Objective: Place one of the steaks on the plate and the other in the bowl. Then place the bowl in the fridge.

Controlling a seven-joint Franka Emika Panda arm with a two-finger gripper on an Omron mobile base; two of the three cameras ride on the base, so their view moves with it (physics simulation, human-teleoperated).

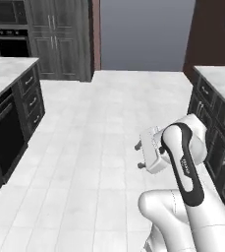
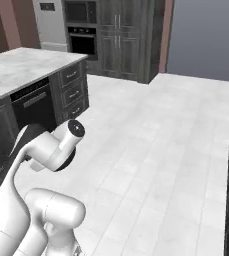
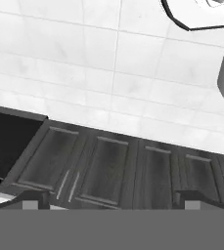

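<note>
Hand (image 1: pixel 140 156): fingers standing spread, carrying nothing | Ahead of your hand: dark cabinet doors (image 3: pixel 108 171), white floor (image 3: pixel 108 58) | Judgement: you are travelling between benches, hence idle.

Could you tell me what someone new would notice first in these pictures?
The white robot arm, folded low in the foreground over a wide pale tiled floor, its gripper open and empty. Dark cabinets with marble countertops flank the floor, and a black wall oven stands at the far end.
</note>
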